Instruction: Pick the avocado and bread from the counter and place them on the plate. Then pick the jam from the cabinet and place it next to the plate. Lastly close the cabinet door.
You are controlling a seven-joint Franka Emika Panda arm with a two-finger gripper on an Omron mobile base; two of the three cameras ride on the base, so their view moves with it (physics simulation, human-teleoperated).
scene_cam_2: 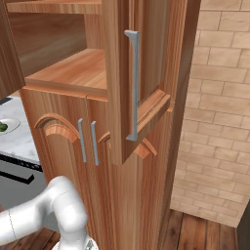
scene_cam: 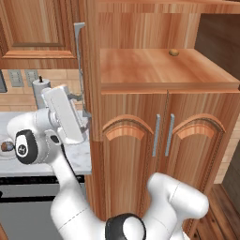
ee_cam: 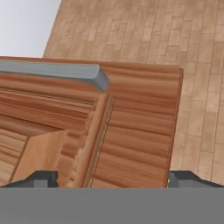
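The cabinet [scene_cam: 140, 136] stands with its upper doors swung out. On its shelf sits a small round thing, likely the jam [scene_cam: 174, 52]. My gripper [scene_cam: 83, 108] is open beside the left door's edge [scene_cam: 89, 70], below its silver handle [scene_cam: 79, 56]. In the hand view the gripper [ee_cam: 113, 179] faces that door's panel [ee_cam: 131, 131] and handle [ee_cam: 52, 70], fingertips [ee_cam: 41, 178] wide apart with nothing between them. The plate [scene_cam: 9, 155] lies on the counter [scene_cam: 79, 159] at far left, holding the bread [scene_cam: 5, 146]. The avocado [scene_cam_2: 3, 127] shows on the plate [scene_cam_2: 10, 123].
The right upper door [scene_cam_2: 122, 97] juts toward the base, its bar handle [scene_cam_2: 132, 83] facing out. A paper towel roll [scene_cam: 41, 89] stands on the counter behind my hand. A brick wall [scene_cam_2: 219, 122] and wood floor [scene_cam_2: 205, 234] lie to the right.
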